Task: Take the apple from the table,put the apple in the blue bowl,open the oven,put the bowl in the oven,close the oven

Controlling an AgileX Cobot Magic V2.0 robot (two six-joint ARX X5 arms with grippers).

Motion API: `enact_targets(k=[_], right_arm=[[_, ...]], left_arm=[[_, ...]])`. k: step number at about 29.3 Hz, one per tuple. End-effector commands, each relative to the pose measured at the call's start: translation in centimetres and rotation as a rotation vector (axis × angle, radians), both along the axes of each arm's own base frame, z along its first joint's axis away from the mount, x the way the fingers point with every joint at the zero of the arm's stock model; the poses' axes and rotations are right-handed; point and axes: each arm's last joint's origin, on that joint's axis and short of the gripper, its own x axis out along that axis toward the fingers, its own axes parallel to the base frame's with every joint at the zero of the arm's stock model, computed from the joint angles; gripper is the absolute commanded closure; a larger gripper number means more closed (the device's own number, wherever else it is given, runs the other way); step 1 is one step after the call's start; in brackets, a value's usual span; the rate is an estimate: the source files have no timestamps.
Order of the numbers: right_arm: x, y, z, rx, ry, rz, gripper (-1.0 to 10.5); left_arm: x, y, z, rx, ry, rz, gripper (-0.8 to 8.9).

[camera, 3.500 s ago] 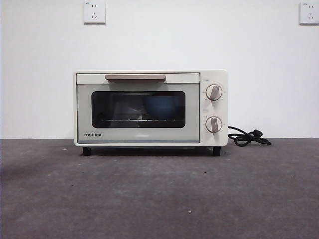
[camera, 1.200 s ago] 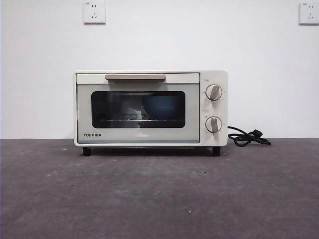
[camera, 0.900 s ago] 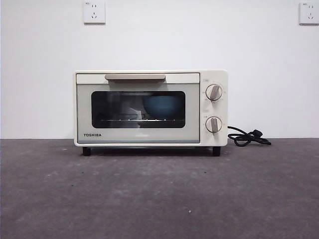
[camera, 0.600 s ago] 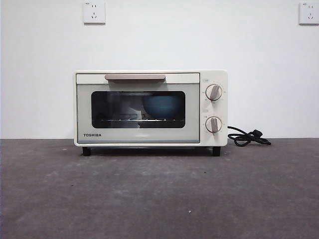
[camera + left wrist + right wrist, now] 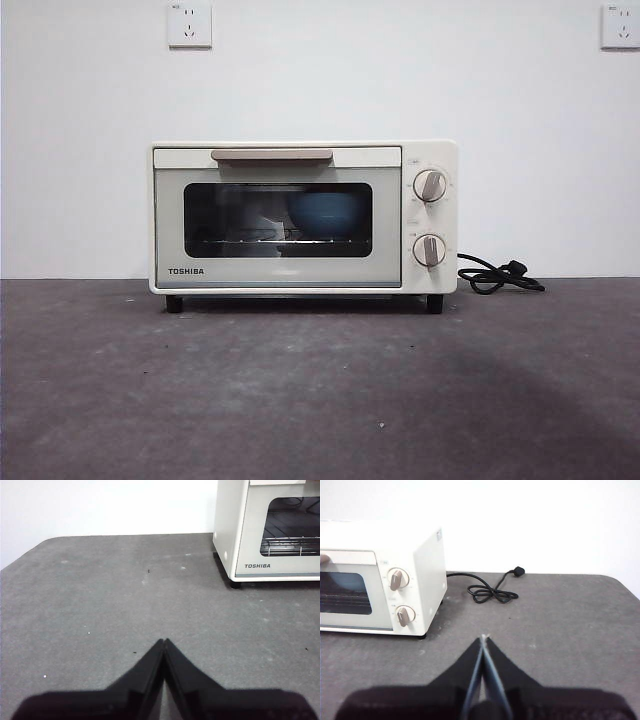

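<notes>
The cream-white oven (image 5: pixel 303 216) stands at the back of the table (image 5: pixel 320 390) with its door closed. Through its dark window the blue bowl (image 5: pixel 327 213) shows on the rack, right of centre. The apple is hidden. In the left wrist view my left gripper (image 5: pixel 164 641) hovers shut over bare table, well off the oven's (image 5: pixel 270 527) left front corner. My right gripper (image 5: pixel 483 638) is shut with nothing in it, over the table off the oven's (image 5: pixel 382 577) knob side. Neither arm shows in the front view.
A black cord with plug (image 5: pixel 500 275) lies coiled on the table right of the oven, also the cord (image 5: pixel 490 590) in the right wrist view. Two wall sockets (image 5: pixel 189 24) sit high on the white wall. The table's left rear corner (image 5: pixel 45 542) is rounded.
</notes>
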Motion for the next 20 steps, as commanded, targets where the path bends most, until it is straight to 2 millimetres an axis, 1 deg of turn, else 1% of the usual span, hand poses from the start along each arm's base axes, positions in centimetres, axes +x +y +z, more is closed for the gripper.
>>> enact_targets(k=[1, 4, 7, 13, 20], right_arm=[[0.6, -0.1, -3.3, -0.004, -0.005, -0.007, 9.5], [0.7, -0.3, -5.8, -0.012, 0.022, -0.030, 9.5], [0.8, -0.4, -7.5, -0.009, 0.030, -0.038, 9.5], [0.8, -0.3, -9.1, -0.002, 0.053, 0.002, 9.5], [0.6, -0.3, -9.4, -0.006, 0.088, 0.002, 9.5]], left_arm=[[0.1, 0.0, -0.3, -0.007, 0.001, 0.003, 8.17], [0.1, 0.0, -0.3, -0.007, 0.001, 0.003, 8.17], [0.1, 0.0, -0.3, -0.007, 0.001, 0.003, 8.17], [0.1, 0.0, -0.3, -0.007, 0.001, 0.003, 8.17], [0.1, 0.0, -0.3, -0.007, 0.002, 0.003, 8.17]])
